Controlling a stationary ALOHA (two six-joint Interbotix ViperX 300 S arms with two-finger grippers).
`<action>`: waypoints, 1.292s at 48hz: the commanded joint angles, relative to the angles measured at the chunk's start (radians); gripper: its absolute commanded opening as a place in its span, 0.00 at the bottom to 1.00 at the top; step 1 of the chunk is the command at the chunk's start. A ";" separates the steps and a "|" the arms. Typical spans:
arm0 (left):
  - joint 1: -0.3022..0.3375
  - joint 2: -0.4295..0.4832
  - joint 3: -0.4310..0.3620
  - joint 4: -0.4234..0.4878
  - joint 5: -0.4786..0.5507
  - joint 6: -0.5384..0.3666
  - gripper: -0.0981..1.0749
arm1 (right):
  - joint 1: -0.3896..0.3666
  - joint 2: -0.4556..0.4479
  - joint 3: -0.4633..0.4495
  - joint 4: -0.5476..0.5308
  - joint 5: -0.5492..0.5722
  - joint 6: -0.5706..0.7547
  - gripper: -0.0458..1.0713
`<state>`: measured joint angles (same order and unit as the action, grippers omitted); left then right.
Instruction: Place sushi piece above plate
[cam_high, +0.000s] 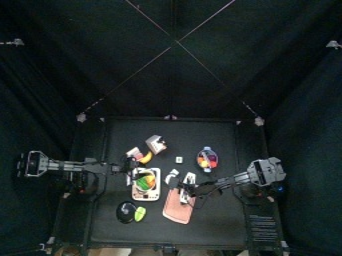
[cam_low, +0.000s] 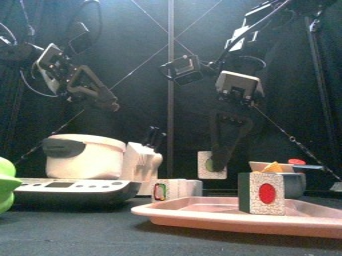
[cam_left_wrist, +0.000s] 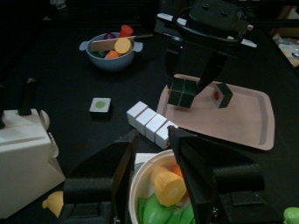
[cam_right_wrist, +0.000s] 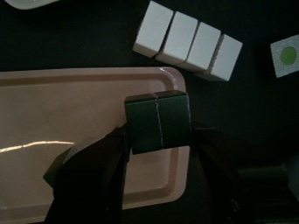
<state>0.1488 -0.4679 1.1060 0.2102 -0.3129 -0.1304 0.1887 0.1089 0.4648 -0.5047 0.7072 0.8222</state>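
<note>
The sushi piece (cam_right_wrist: 156, 121), a small dark-wrapped block, looked light and rigid, likely a toy, with smooth flat sides that could slip or twist under a loose pinch; its two opposite flat faces seemed the sensible place to hold it. The right claw (cam_right_wrist: 156, 131) held it just so, jaws closed against those sides, the piece sitting between the fingertips over the pink plate (cam_right_wrist: 47, 105) near the worktop's front edge. A second sushi piece (cam_low: 265, 192) with a red centre stood on the plate's right part. A white four-block row (cam_right_wrist: 187, 41) lay just beyond the plate. The left claw (cam_left_wrist: 149, 179) hovered over a bowl of toy food (cam_left_wrist: 158, 197), jaws apart and empty.
</note>
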 joint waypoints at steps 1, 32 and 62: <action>0.002 -0.003 -0.015 -0.003 -0.005 0.000 0.73 | -0.003 -0.063 -0.023 -0.006 0.000 0.002 0.64; 0.000 -0.003 -0.006 -0.014 -0.005 -0.002 0.73 | -0.408 -0.087 0.038 -0.037 -0.104 0.002 0.63; 0.000 -0.002 -0.005 -0.014 -0.003 0.000 0.73 | -0.555 0.026 0.003 -0.031 -0.202 0.003 0.65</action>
<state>0.1457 -0.4663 1.1121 0.1963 -0.3129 -0.1304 -0.3543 0.1565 0.4878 -0.5308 0.5154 0.8237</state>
